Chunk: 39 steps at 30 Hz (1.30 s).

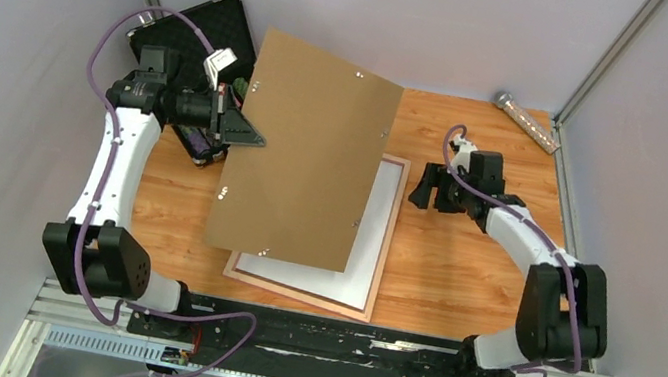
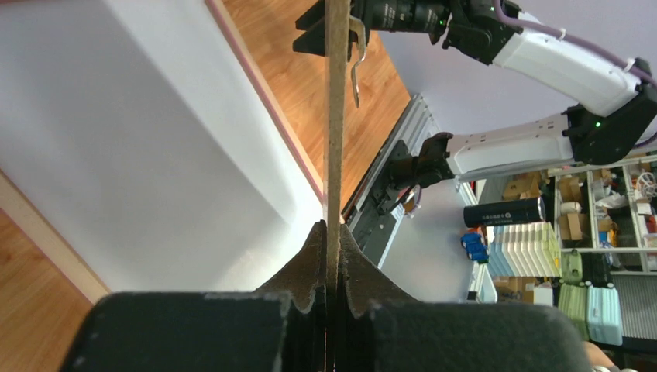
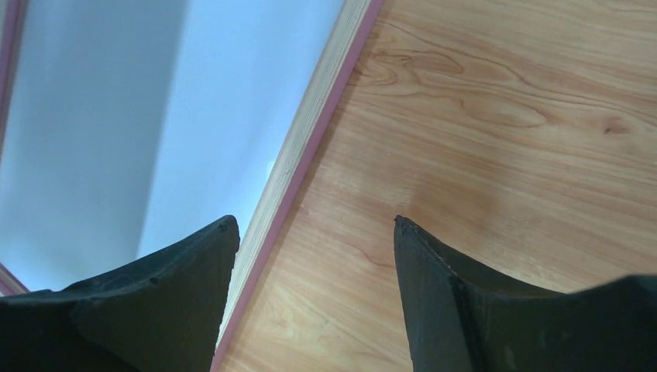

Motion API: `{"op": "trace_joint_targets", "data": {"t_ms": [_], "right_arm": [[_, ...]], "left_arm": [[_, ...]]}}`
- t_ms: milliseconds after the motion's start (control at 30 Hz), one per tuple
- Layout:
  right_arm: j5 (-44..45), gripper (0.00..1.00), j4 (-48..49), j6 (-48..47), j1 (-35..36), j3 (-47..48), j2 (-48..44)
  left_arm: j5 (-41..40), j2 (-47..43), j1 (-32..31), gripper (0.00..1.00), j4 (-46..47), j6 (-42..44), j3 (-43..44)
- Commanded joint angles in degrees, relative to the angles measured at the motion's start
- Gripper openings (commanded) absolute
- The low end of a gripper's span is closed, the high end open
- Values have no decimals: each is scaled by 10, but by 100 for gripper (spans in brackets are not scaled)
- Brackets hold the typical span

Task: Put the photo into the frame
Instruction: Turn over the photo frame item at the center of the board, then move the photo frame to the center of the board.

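On the desk (image 1: 469, 271), the frame (image 1: 390, 238) lay flat, a white sheet (image 1: 367, 244) inside. Left jaws were clamped on the board (image 1: 305, 154), tilted above it; right jaws gaped by the frame's right rail.

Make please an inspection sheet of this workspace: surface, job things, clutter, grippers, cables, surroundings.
Surface: wooden table, light grain.
Job's things: frame lies flat; a white face fills it, no printed picture seen.
Clutter: brown board hangs tilted over the frame; black case far left; metal tube in the far right corner.
Grippers: left gripper shut on the board's edge; right gripper open over the frame's right rail, nothing in it.
Cables: a purple cable runs along each arm, in loose loops.
Surroundings: grey walls on three sides; shelves with boxes beyond the arms' bases.
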Motion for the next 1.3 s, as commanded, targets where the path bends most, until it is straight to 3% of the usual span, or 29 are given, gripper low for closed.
{"op": "trace_joint_targets", "data": {"t_ms": [0, 600, 1267], "right_arm": [[22, 71, 27, 14, 24, 41, 52], [37, 68, -2, 12, 73, 90, 167], [63, 53, -14, -1, 93, 105, 205]], "left_arm": [[20, -16, 8, 0, -56, 66, 15], [7, -23, 12, 0, -62, 86, 13], [9, -20, 12, 0, -42, 79, -3]]}}
